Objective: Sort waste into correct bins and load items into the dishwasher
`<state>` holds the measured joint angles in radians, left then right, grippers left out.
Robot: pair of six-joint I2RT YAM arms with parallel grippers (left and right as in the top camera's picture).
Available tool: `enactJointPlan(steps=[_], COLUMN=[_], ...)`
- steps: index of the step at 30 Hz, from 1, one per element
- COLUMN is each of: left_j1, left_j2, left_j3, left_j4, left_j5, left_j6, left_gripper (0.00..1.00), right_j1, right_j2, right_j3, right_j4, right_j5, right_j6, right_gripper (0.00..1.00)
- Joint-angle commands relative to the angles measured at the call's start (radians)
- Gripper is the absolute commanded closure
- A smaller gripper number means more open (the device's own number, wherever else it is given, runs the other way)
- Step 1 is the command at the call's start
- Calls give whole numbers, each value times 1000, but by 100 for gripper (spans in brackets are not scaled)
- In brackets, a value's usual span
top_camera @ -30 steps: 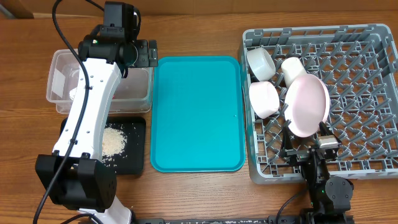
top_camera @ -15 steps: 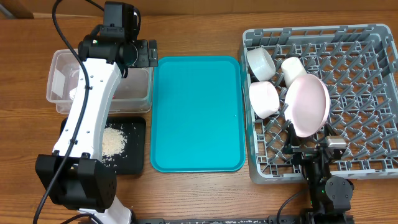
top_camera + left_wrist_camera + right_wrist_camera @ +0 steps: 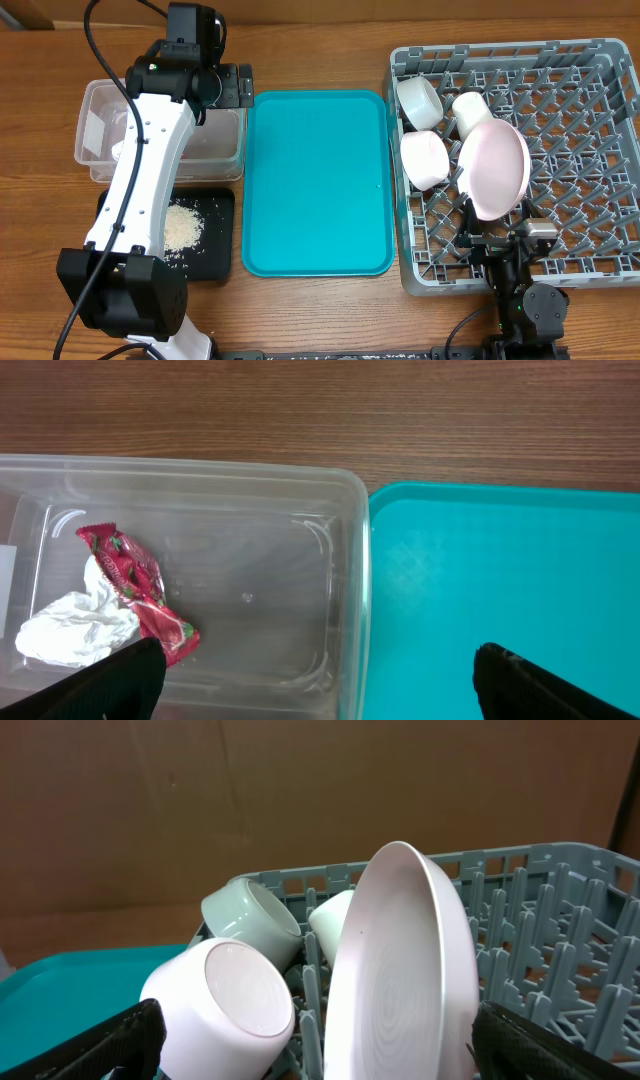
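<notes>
On the left side of the table, clear tub (image 3: 362, 570) with red printed snack wrapper (image 3: 135, 596) lying against crumpled white tissue (image 3: 72, 636) at one end; print on the wrapper too small to read, and a pale label on the tub wall (image 3: 94, 128) likewise illegible. Nearer the robot, just beside the tub, shallow black tray (image 3: 218, 252) carrying a heap of whitish rice-like grains (image 3: 183, 227). In the middle, teal serving tray (image 3: 315, 180), bare. On the right, grey dish rack (image 3: 590, 140) holding all the crockery in its left part: pale pink-white plate (image 3: 493, 168) standing on edge between pegs, white bowl (image 3: 427, 158) tipped on its side just beside it, two small white cups (image 3: 420, 99) behind. Left arm stretched from its base at the near edge out over the black tray and the tub, wrist at the tub's far corner; left gripper (image 3: 315, 675) spread wide, empty, hanging above the tub's edge and the teal tray's rim. Right arm folded low at the near edge of the rack; right gripper (image 3: 320, 1040) spread wide, empty, facing the plate from close by, grasping nothing.
</notes>
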<state>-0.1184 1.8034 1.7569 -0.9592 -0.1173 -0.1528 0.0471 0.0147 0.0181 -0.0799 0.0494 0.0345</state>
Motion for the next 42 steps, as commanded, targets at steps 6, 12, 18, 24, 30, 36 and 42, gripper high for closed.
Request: enactJointPlan(steps=[6, 12, 18, 24, 30, 36, 42], left_j1=[-6, -6, -11, -13, -13, -13, -13], left_j2=[11, 11, -48, -180, -316, -435, -553], left_j3=[12, 12, 10, 10, 10, 10, 10], left_j4=[-2, -2, -6, -6, -7, -11, -13], left_j5=[-13, -13, -13, -13, -13, -13, -13], left_j6=[7, 7, 7, 7, 7, 7, 7], left_gripper=[0, 0, 0, 0, 0, 0, 0], right_j1=[-3, -3, -3, -3, -3, -3, -3], right_j2=[-12, -12, -12, -12, -12, -12, -12], right_j3=[-10, -10, -10, -10, -10, -10, -10], right_j4=[3, 3, 3, 3, 3, 3, 3], right_j5=[9, 9, 9, 9, 9, 9, 9], right_j6=[11, 11, 11, 11, 11, 11, 12], right_gripper=[0, 0, 0, 0, 0, 0, 0])
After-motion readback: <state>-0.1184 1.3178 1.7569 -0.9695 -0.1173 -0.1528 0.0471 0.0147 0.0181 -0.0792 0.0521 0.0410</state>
